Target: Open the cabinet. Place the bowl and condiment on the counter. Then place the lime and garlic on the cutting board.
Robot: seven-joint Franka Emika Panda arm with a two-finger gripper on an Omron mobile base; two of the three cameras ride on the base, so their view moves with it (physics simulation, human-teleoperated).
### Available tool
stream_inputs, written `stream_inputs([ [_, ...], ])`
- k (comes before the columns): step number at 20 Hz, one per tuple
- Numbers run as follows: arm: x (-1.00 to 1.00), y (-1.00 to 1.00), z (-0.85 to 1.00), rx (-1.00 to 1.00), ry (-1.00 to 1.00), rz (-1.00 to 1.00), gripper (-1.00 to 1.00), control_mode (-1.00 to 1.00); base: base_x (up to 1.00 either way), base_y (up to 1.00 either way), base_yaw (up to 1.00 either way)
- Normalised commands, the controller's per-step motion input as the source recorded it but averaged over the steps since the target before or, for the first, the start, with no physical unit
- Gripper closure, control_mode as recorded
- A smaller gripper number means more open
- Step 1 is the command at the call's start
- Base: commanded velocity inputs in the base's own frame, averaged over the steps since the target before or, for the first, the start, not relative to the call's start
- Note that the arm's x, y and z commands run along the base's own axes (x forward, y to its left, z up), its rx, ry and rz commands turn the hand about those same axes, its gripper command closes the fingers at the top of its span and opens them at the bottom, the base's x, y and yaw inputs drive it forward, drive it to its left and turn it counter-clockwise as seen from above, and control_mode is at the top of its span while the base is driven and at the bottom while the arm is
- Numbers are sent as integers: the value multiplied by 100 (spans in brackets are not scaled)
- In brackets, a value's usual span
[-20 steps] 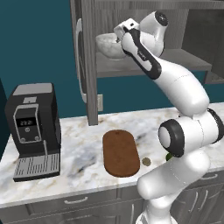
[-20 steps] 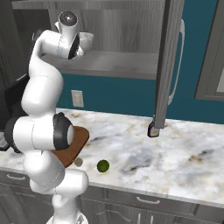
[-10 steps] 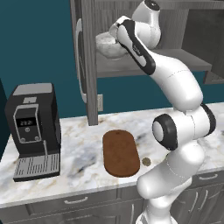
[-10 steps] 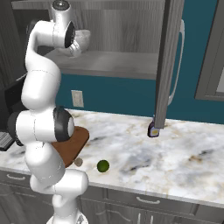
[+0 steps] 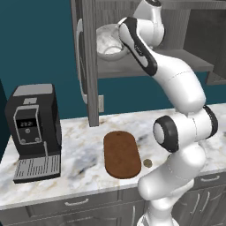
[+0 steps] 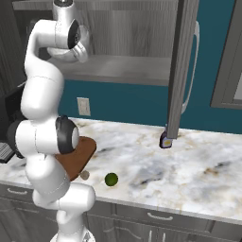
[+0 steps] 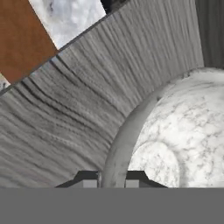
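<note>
The arm had reached deeper into the cabinet (image 5: 185,53); the gripper (image 7: 111,181) straddled the bowl (image 7: 175,140) rim, jaws clamped on it.

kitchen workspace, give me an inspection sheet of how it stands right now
surface: white marble counter, mostly bare.
job's things: cabinet doors open; marbled bowl on its shelf; condiment bottle on the counter under the open door; lime and garlic on the counter beside the cutting board, not on it.
clutter: black coffee machine at the counter's left end.
grippers: tool up at the shelf, fingertips straddling the bowl's rim and close against it.
cables: nothing seen.
surroundings: teal wall with an outlet; grey drawers below the counter.
</note>
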Motion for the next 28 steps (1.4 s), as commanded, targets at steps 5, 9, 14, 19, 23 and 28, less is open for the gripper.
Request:
stream_inputs([
  [5,-96,-63,-1,11,-15,0,100,-100,0,0,0],
  [9,-100,-83,1,22,-26,0,100,-100,0,0,0],
  [14,-100,-90,3,25,-23,0,100,-100,0,0,0],
  [19,-100,-60,1,19,-9,0,100,-100,0,0,0],
  [23,-100,-18,-8,1,7,0,100,-100,0,0,0],
  [28,-56,-12,-39,0,30,-6,100,-100,0,0,0],
])
